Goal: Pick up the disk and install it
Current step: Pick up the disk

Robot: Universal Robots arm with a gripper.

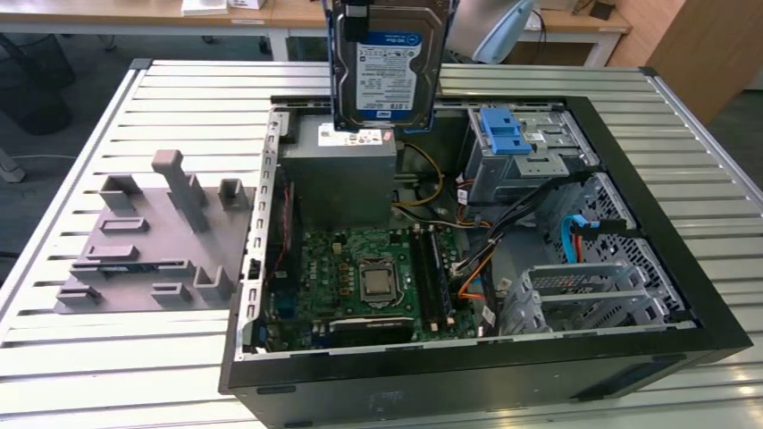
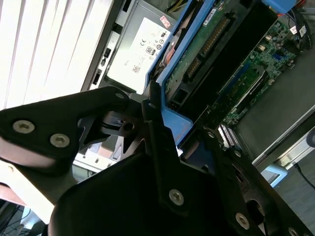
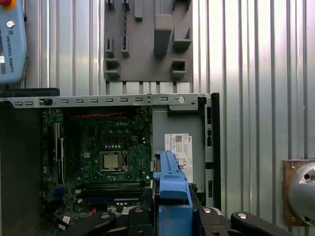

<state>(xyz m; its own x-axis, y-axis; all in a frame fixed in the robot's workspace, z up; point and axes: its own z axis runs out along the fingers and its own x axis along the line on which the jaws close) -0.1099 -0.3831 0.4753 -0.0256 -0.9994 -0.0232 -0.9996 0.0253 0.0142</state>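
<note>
The black two-fingered gripper [image 3: 172, 217] has its jaws clamped on the flat, silver-grey metal disk [image 1: 384, 67], which has a blue-and-white label. The jaws press on the disk's flat front and back faces. The disk hangs upright from the jaws with its label facing the exterior view. Beneath the jaws sits a grey power supply box with a white sticker [image 1: 339, 174], inside an open black computer case [image 1: 667, 304]. A green motherboard [image 1: 357, 277] lies beside the box, further from the jaws.

In the exterior view I see the case [image 1: 477, 386] on the tabletop [image 1: 120, 362], fixture block [image 1: 143, 259] at its 9 o'clock, disk [image 1: 388, 67] over its 12 o'clock end.
</note>
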